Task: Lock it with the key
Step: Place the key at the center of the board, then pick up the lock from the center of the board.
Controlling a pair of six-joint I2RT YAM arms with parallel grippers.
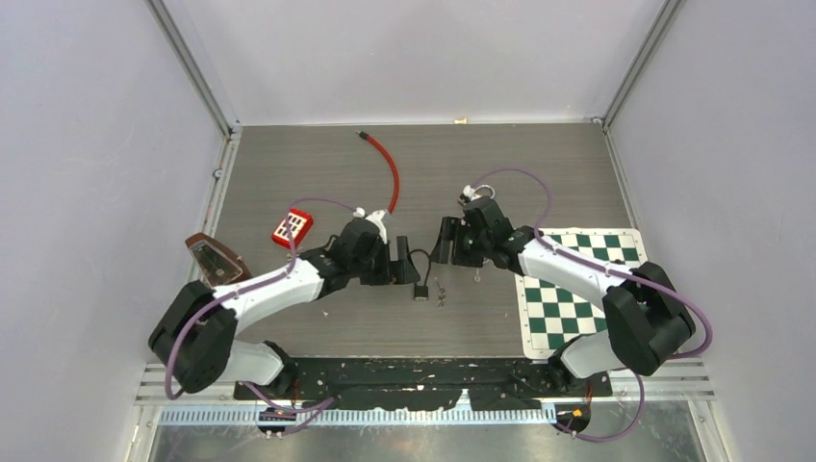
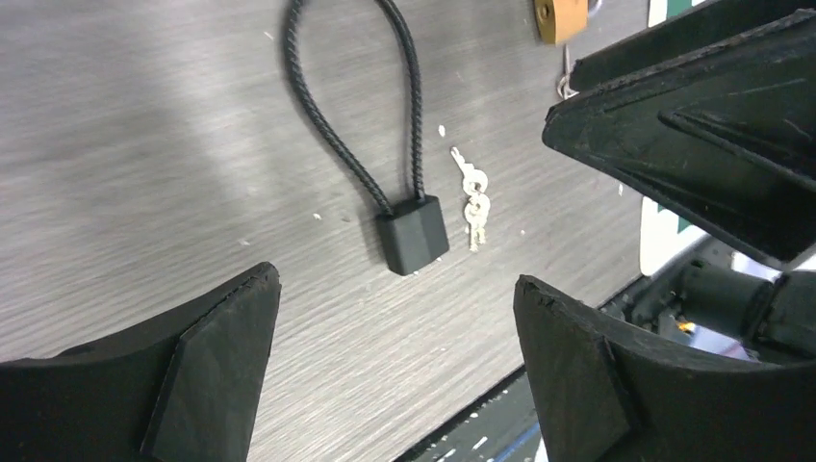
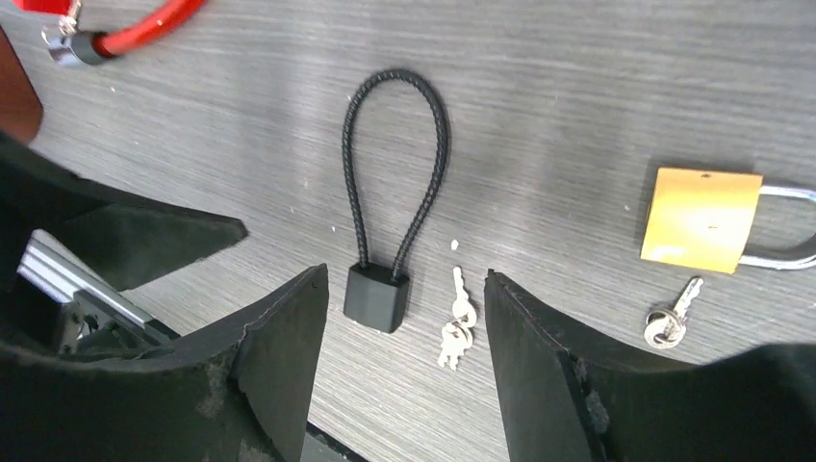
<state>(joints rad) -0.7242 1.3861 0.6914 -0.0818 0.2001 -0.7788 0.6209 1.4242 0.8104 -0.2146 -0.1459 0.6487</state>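
Far left: a brown wedge-shaped object (image 1: 217, 258) sits at the table edge; what it is I cannot tell.
Red box: a small red box (image 1: 292, 227) with white squares on top lies just left of my left arm.
My left gripper (image 2: 395, 327): jaws spread wide with nothing between them, hanging over the bare table just short of the lock.
Red cable (image 1: 389, 169): it curves toward the back of the table from close beside my left gripper.
Cable lock (image 3: 377, 296): this black lock lies flat between my two grippers, both ends of its cord loop in the body.
Key bunch (image 3: 456, 329): it lies on the table just right of the lock body, not in it.
My right gripper (image 1: 448, 243): partly open and empty, its fingers on either side of the lock and keys, above them.
Brass padlock (image 3: 701, 219): it lies flat further right, a single key (image 3: 671, 318) near it.
Far right: a green-and-white chessboard mat (image 1: 568, 303) lies under my right arm.
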